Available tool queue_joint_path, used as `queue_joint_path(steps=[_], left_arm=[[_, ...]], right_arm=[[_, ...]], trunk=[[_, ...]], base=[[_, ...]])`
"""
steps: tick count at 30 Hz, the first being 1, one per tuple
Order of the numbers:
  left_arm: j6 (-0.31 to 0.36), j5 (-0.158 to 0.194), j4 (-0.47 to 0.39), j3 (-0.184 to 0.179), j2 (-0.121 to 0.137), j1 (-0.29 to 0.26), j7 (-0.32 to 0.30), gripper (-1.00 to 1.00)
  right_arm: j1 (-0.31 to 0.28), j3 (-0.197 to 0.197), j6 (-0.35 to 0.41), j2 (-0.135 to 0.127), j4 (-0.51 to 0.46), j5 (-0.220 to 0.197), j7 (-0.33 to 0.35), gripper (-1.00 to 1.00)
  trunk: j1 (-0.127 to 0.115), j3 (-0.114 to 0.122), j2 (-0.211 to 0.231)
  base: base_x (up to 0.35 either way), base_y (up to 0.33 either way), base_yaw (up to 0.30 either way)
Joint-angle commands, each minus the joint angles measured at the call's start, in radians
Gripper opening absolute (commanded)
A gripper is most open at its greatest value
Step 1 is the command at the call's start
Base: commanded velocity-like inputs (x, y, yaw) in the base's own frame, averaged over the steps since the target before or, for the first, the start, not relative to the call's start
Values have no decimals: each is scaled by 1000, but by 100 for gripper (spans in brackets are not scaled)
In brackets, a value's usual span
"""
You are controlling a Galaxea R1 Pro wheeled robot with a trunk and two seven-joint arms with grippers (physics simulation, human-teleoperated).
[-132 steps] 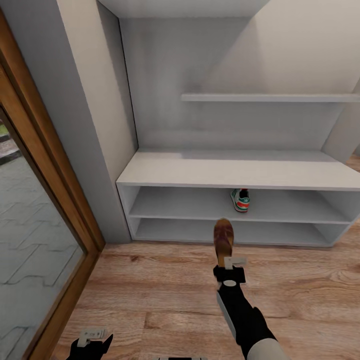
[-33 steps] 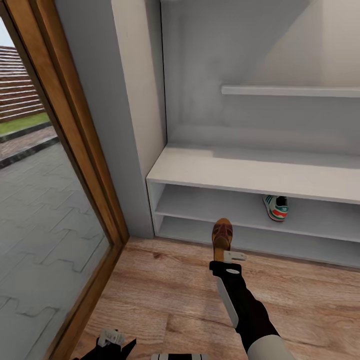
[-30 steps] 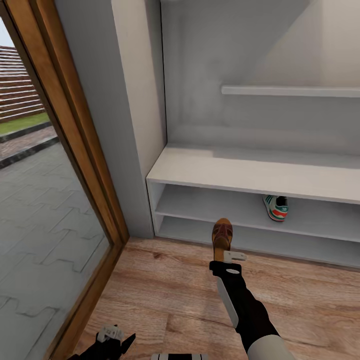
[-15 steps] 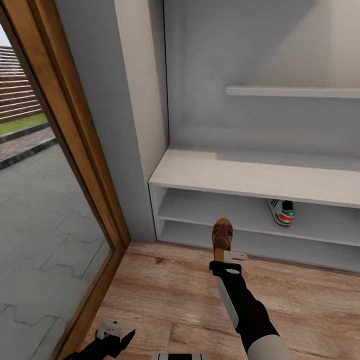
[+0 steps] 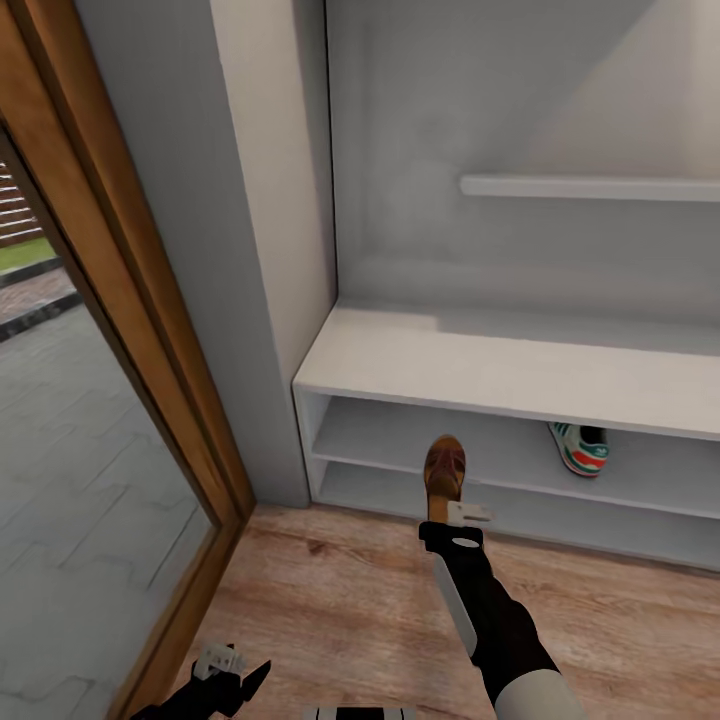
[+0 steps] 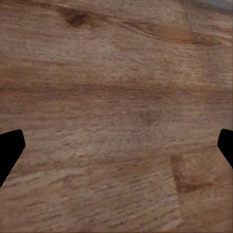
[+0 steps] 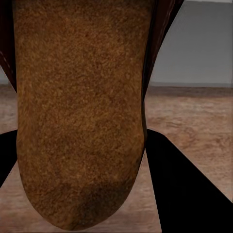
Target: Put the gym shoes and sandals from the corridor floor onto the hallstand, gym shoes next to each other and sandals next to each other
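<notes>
A dark brown sandal (image 5: pixel 445 478) with a tan footbed is pinched by its heel end in the right gripper (image 5: pixel 455 518), held out in front of the hallstand (image 5: pixel 420 358) with its toe pointing toward the open shelves and its sole clear of the corridor floor (image 5: pixel 340 600). In the right wrist view the sandal's footbed (image 7: pixel 80 111) runs between the two black fingers (image 7: pixel 187 189), which press on its sides, with the wood planks and a pale grey panel of the rack behind it. One gym shoe (image 5: pixel 580 447), white with green stripes and a green-and-orange heel, stands on the upper open shelf of the hallstand, heel toward the camera, well to the right of the held sandal and partly under the bench's top board. A floating wall shelf (image 5: pixel 590 187) hangs above the bench against the grey wall. The left gripper (image 5: pixel 228 672) hangs low at the bottom of the head view, near a wood-framed glass door (image 5: pixel 90 330) that stands to the left of the rack; in the left wrist view its dark fingertips (image 6: pixel 9 148) sit far apart at either edge, spread wide over bare floor planks (image 6: pixel 116 116) with nothing between them.
</notes>
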Motion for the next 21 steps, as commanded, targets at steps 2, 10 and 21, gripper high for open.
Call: queue_joint_path(steps=[2, 10, 21], left_arm=[[-6, -11, 0, 9, 0, -1, -3, 100], [-6, -11, 0, 9, 0, -1, -4, 100], [-6, -11, 0, 9, -1, -1, -4, 100]], right_arm=[[0, 2, 3, 0, -1, -11, -12, -100], [0, 1, 3, 0, -1, -11, -12, -100], [0, 0, 4, 0, -1, -11, -12, -100]], trunk=[[0, -1, 0], [0, -1, 0], [0, -1, 0]], base=[[235, 0, 0], [66, 0, 0], [185, 80, 0]])
